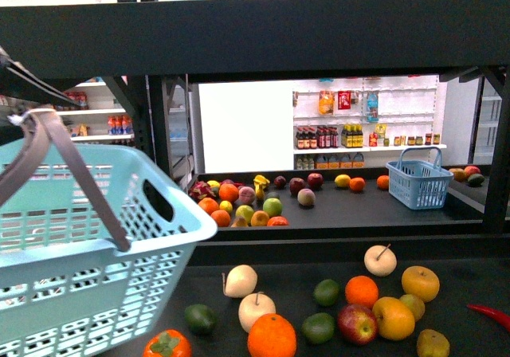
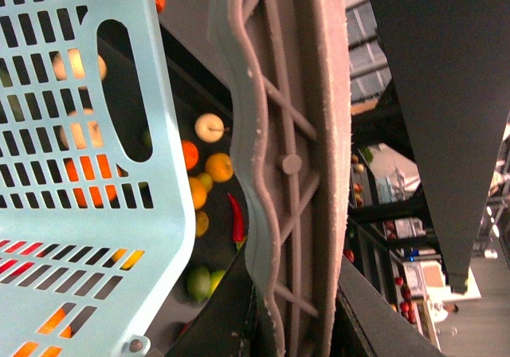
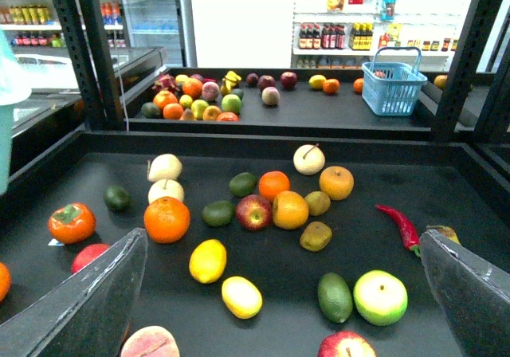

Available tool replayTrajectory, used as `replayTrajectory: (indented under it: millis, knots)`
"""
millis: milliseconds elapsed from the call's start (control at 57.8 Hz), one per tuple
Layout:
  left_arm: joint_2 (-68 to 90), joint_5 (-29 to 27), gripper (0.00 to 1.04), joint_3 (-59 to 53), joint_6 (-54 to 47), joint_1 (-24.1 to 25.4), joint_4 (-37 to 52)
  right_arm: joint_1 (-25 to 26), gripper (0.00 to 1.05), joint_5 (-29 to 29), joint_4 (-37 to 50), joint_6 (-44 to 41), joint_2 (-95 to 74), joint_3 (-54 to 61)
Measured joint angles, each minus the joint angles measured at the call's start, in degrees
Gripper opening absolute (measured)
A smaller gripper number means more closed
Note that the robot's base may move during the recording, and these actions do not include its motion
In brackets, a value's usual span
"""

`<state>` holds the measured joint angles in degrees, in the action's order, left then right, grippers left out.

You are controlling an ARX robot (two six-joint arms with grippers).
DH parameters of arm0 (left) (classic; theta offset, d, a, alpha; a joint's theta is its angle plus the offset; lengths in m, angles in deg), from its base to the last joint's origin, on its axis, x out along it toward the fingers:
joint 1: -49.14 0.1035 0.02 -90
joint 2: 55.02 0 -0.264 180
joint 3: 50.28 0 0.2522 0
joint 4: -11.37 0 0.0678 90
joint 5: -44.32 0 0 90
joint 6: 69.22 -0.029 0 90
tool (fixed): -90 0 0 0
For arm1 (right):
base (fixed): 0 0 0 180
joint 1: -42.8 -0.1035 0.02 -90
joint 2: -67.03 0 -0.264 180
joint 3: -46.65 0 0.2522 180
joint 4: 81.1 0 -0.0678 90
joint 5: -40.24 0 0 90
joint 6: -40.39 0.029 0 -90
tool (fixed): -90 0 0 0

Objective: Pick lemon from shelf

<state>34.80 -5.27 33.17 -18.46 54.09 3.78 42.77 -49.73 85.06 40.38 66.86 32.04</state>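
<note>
Holding jaws of right gripper (image 3: 283, 236) wide open, gripping nothing, with fingers (image 3: 88, 297) showing at lower left and lower right of right wrist frame. Looking down on two lemons on shelf (image 3: 382, 178) deck, inside the span of those fingers, left of centre. Placing near lemon (image 3: 241, 296) low in frame, long axis slanting from upper left to lower right. Placing second lemon (image 3: 208, 260) just above and left of it, long axis more upright in frame, close by but seemingly not touching. Judging right arm the nearer one, with a reach forward, down and slightly left. Judging left arm taken up with basket (image 1: 96, 237) at lower left of front frame. Not managing to tell whether left gripper is open or closed, with handle (image 2: 287, 166) filling left wrist frame. Missing both lemons in front frame, probably cut off below its bottom edge. Noting yellow fruit (image 3: 317, 81) on far deck, too small for naming.
</note>
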Motion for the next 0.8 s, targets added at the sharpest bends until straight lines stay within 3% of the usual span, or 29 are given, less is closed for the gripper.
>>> replayTrajectory:
  millis: [398,795]
  knots:
    - [7.8,-0.3,0.15,1.5,-1.5,-18.5,5.6,0.0,1.02,0.0,0.0,0.0,0.0,0.0]
    - [13.7,-0.8,0.15,9.2,-4.8,-25.3,4.0,0.0,1.02,0.0,0.0,0.0,0.0,0.0]
